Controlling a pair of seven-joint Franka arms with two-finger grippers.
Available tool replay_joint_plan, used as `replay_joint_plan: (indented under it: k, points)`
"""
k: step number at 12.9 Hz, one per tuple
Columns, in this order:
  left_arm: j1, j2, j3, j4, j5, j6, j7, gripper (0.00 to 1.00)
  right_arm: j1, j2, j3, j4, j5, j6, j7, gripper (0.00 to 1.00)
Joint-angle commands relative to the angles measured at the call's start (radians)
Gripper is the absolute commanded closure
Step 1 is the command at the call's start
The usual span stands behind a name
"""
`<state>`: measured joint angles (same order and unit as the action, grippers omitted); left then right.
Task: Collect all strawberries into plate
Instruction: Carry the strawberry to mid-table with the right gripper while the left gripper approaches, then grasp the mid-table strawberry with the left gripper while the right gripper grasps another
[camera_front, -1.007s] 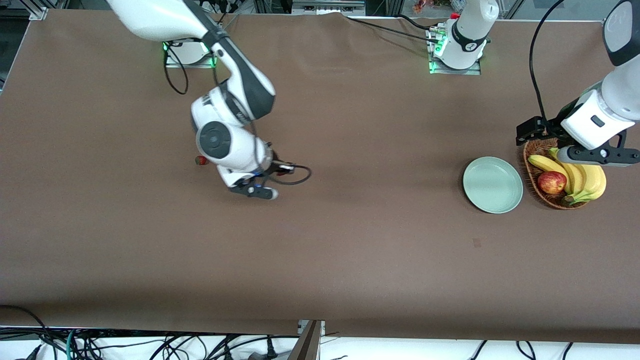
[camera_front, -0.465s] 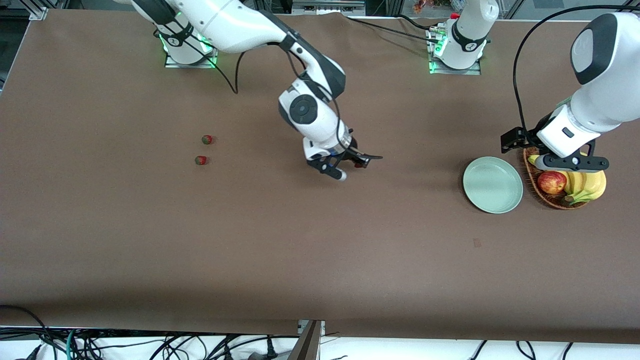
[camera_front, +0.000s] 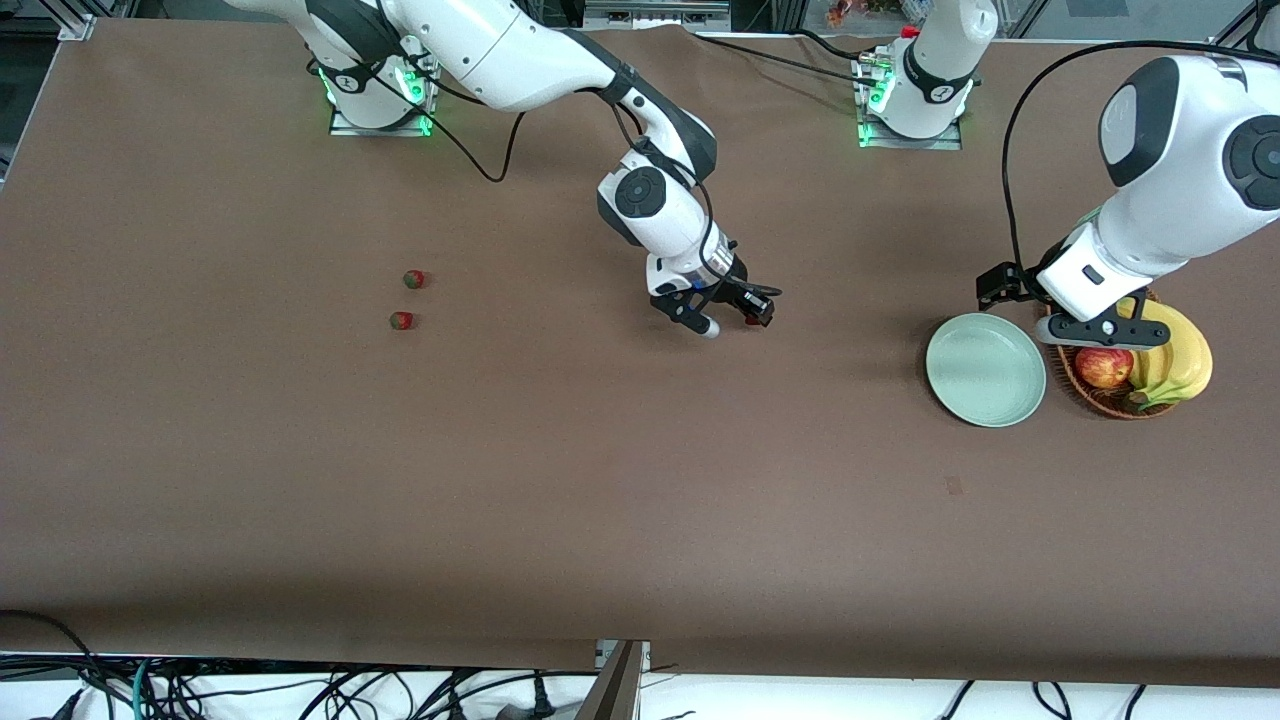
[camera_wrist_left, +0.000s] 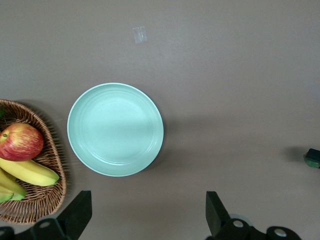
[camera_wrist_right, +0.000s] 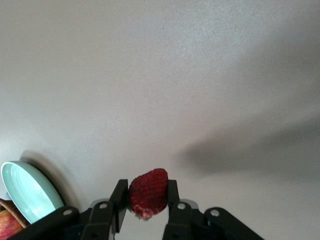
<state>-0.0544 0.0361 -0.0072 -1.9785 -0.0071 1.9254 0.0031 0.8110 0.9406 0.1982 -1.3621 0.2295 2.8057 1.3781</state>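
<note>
Right gripper (camera_wrist_right: 146, 200) clamps strawberry (camera_wrist_right: 148, 193), long axis along fingers.

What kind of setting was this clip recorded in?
Most likely a robotics lab bench, not a kitchen: two arms bolted to a table under brown cloth, loose cables along its edge, and staged props, a plate and a fruit basket.

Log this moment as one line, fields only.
right gripper: shut on strawberry, over table | left gripper: open, over plate edge | two strawberries on table | plate: holds nothing
</note>
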Motion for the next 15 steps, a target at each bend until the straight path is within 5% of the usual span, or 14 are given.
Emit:
replay_joint_plan:
  k: [1, 4, 8, 9, 10, 13, 15]
  points:
    - [0.001, -0.035, -0.002, -0.033, -0.031, 0.015, 0.002, 0.00, 0.013, 0.006, -0.022, 0.032, 0.007, -0.003, 0.016, 0.44]
    - [-0.001, -0.033, -0.002, -0.033, -0.031, 0.015, 0.002, 0.00, -0.001, -0.025, -0.040, 0.028, 0.004, -0.055, 0.007, 0.37]
    - [-0.010, -0.030, -0.033, -0.074, -0.063, 0.075, -0.026, 0.00, -0.035, -0.120, -0.114, 0.024, 0.001, -0.317, -0.119, 0.26]
    - [-0.012, -0.024, -0.068, -0.094, -0.067, 0.117, -0.078, 0.00, -0.068, -0.137, -0.115, 0.026, 0.007, -0.412, -0.213, 0.08]
    - [-0.010, -0.013, -0.115, -0.115, -0.067, 0.168, -0.147, 0.00, -0.100, -0.163, -0.115, 0.023, 0.005, -0.489, -0.296, 0.01]
    - [-0.012, 0.053, -0.245, -0.125, -0.063, 0.300, -0.363, 0.00, -0.203, -0.247, -0.160, 0.005, 0.004, -0.780, -0.614, 0.01]
    - [-0.012, 0.112, -0.334, -0.112, -0.041, 0.392, -0.542, 0.00, -0.223, -0.293, -0.260, -0.029, 0.002, -0.918, -0.834, 0.01]
